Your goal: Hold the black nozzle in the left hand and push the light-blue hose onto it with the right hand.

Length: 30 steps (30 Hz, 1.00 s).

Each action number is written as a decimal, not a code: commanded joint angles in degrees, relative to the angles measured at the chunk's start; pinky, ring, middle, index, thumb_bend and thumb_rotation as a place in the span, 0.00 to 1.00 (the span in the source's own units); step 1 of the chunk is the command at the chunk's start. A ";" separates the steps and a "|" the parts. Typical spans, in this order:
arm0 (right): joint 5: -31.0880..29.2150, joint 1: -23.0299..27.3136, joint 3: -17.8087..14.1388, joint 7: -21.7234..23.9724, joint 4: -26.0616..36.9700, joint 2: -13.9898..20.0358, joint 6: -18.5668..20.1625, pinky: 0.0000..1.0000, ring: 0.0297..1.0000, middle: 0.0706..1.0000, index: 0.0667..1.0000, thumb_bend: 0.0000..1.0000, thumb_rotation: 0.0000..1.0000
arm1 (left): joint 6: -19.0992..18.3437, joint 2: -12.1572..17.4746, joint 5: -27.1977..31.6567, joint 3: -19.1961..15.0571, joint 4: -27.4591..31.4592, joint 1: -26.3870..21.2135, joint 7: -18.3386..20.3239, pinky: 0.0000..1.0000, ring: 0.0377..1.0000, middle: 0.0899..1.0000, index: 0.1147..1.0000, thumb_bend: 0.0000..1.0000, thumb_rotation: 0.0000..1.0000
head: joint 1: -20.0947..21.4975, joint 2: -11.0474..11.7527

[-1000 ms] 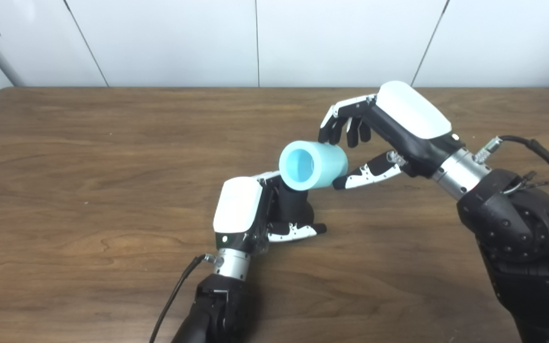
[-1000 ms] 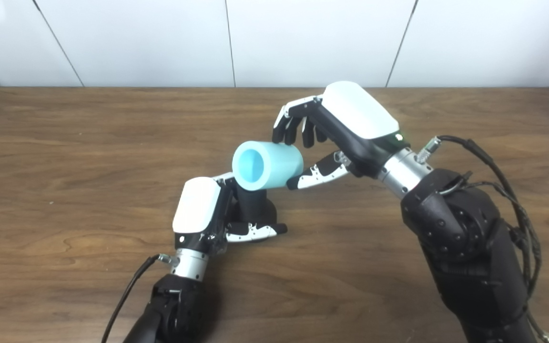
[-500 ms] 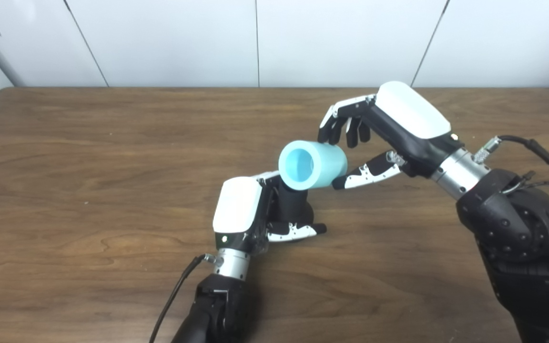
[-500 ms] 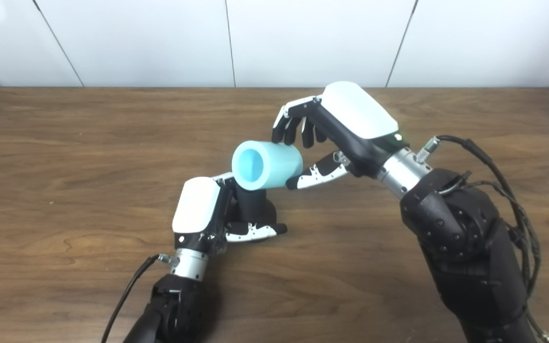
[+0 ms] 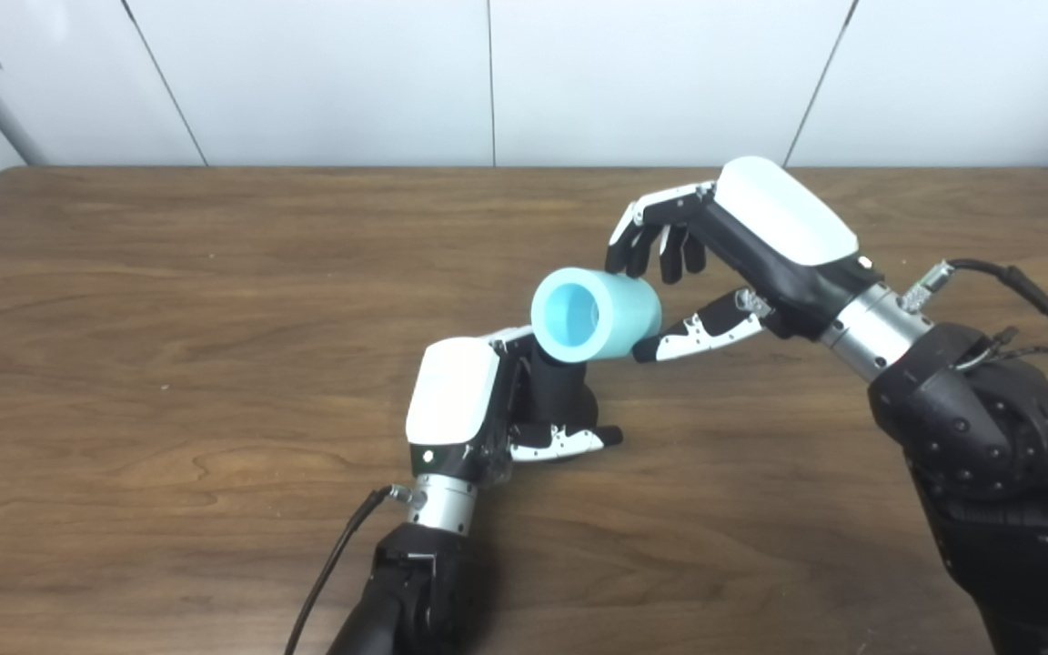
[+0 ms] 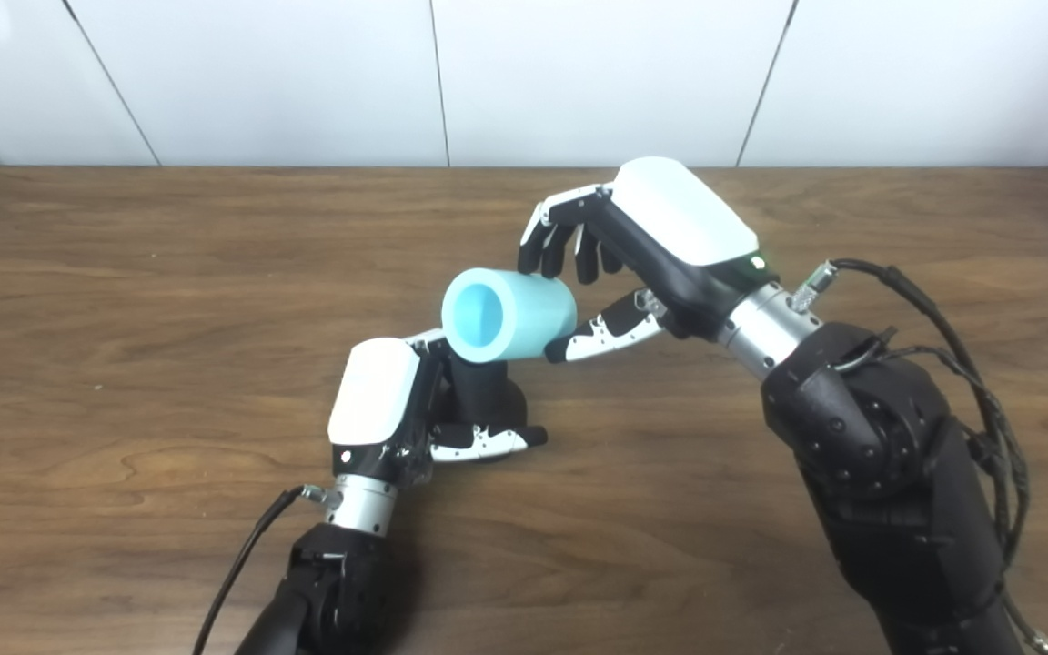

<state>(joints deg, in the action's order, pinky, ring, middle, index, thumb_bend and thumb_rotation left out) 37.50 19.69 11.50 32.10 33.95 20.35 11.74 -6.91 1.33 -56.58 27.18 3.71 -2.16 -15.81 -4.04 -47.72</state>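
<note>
The black nozzle [image 5: 560, 391] stands upright on the wooden table, wrapped by my left hand [image 5: 465, 409], which is shut on it. Its top is hidden behind the light-blue hose [image 5: 595, 314], a short thick tube lying nearly level with its open end facing the camera. My right hand [image 5: 742, 246] is shut on the hose, fingertips on its far upper side and thumb under its right end. The hose hangs just above and behind the nozzle; whether they touch I cannot tell. In the right eye view the hose [image 6: 508, 316] sits over the nozzle [image 6: 483, 396] the same way.
The brown wooden table [image 5: 169, 300] stretches wide to the left and behind the hands, ending at white wall panels. A black cable [image 5: 1033, 300] loops off my right forearm at the right edge.
The right hand and the hose have crept a few pixels to the left. The left hand and nozzle have stayed put.
</note>
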 commanded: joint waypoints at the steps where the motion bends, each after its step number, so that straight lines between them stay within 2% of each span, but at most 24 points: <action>1: -0.21 1.04 0.88 -0.41 -0.18 0.18 -1.91 0.31 0.36 0.46 0.48 0.50 0.00 | -0.27 0.04 -0.94 0.63 -2.40 0.91 0.23 0.40 0.44 0.39 0.43 0.53 0.00 | -0.11 -0.05; 21: 0.05 0.46 2.11 -2.11 -1.78 0.42 -3.27 0.31 0.37 0.47 0.47 0.50 0.00 | -0.25 0.27 -0.99 0.68 -1.94 1.05 0.53 0.40 0.44 0.38 0.43 0.52 0.00 | -0.23 -0.23; 30: 0.28 0.21 3.31 -3.28 -3.00 0.27 -4.08 0.29 0.36 0.47 0.50 0.49 0.00 | -0.37 0.19 -0.80 0.57 -1.85 1.19 0.55 0.41 0.44 0.38 0.43 0.53 0.00 | -0.23 -0.23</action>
<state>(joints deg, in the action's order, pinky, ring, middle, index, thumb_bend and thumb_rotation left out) 38.29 19.39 13.62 28.64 31.08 20.71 10.17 -7.10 1.38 -56.72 27.10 3.69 -2.14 -15.94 -4.22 -47.90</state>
